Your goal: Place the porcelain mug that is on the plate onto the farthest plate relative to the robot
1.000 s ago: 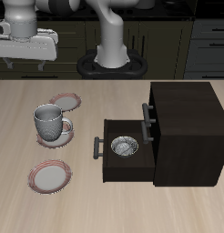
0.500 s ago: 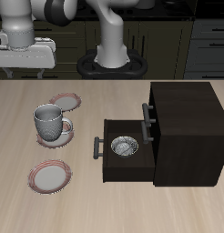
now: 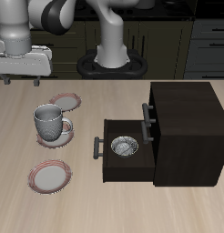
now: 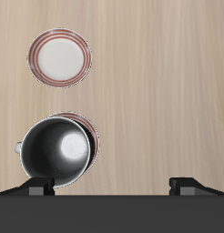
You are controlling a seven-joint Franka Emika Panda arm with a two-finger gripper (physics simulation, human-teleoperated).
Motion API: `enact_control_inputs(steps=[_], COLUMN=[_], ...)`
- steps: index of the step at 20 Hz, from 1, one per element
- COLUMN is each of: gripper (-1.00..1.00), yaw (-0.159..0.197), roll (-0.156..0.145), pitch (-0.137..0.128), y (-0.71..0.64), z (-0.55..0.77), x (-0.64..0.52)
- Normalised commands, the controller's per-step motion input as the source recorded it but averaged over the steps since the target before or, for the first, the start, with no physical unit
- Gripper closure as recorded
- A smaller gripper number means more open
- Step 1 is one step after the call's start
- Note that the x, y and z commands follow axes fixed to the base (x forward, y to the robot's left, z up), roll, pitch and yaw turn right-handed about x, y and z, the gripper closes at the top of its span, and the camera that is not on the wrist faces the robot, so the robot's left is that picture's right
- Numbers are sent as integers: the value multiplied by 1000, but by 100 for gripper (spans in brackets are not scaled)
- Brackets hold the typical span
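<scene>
My gripper point(image 3: 21, 80) hangs high over the table's back part, above and behind the mug point(image 3: 49, 122), its fingers point(image 4: 39, 188) spread wide with nothing between them. The mug stands upright on the middle plate point(image 3: 59, 136) of a row of three, covering most of it so that only a sliver of red rim shows; its handle points toward the cabinet point(image 3: 182, 133). From my wrist I look straight down into the mug point(image 4: 56, 154), and its inside is dark and shiny, with nothing in it that I can make out. The plate at the back point(image 3: 65, 100) is bare. The farthest plate point(image 3: 50, 176), nearest the table's front edge, is bare too. The cabinet's drawer point(image 3: 126, 153) is pulled open toward the plates, and a small round bowl point(image 3: 126, 146) sits inside it.
</scene>
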Motion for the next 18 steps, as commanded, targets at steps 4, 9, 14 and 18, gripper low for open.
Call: enact_control_inputs(steps=[4, 9, 14, 18], gripper=[-100, -100, -100, -100], yaw=[-37, 75, -13, -7], roll=[-54, -46, 3, 1], pitch=[-41, -83, 10, -10], y=[-77, 306, 290, 85], z=[-247, -351, -235, -107], x=[-6, -98, 7, 90])
